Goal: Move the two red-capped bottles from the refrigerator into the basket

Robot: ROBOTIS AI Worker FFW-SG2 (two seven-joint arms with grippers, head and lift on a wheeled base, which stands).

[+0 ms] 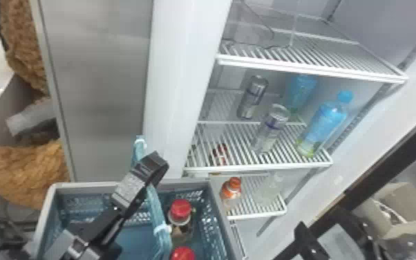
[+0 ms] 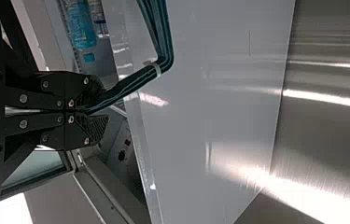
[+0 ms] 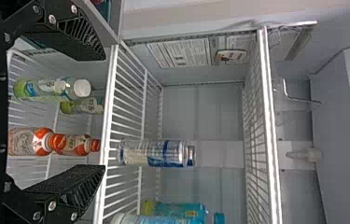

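With both bottles already in the basket [image 1: 90,187], the step in hand seems to be clearing the right arm from the refrigerator [image 1: 179,86] while the basket is staying steady. Doing that well would mean backing the right claw [image 3: 104,112] straight out, without closing, so its spread fingers are not catching the wire shelf [image 3: 110,116] or tipping the orange-capped bottles [image 3: 29,141] and cans [image 3: 151,152]. The left claw should be holding evenly, as a tug on the handle [image 2: 130,87] could be tilting the basket. The left arm is slanting up over the basket from the lower left of the head view, its claw [image 2: 90,112] clamping together on the handle. The right arm is sitting low on the right, its claw wide apart with nothing gripped, facing the shelves. One red-capped bottle [image 1: 181,209] is standing inside the basket; the second red-capped bottle [image 1: 183,254] is showing its cap nearer the robot.
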